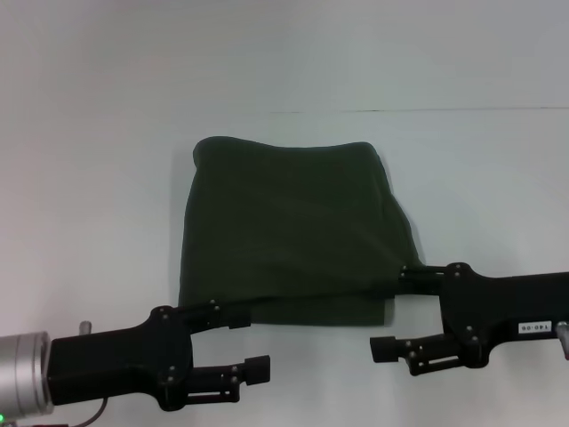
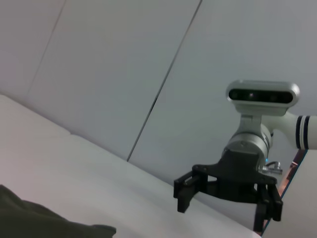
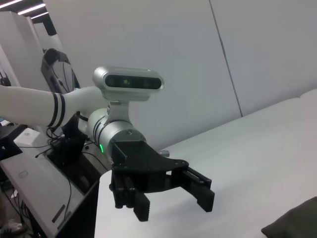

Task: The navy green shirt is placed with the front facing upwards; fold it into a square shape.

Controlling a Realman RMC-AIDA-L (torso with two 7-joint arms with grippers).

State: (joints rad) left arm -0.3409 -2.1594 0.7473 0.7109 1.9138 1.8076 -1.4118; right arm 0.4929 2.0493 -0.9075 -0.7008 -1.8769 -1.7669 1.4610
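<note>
Desk surface, white and broad, carried the navy green shirt, which lay near the middle already folded into a rough square, plain side up (no lettering showed). Its near edge looked double-layered, so the fold seemed nearly finished. The left gripper sat at the shirt's near-left corner and the right gripper at its near-right corner, both spread wide, probably just releasing or about to pinch that edge. No containers were in view.

Plain dark olive-green shirt on white table
</note>
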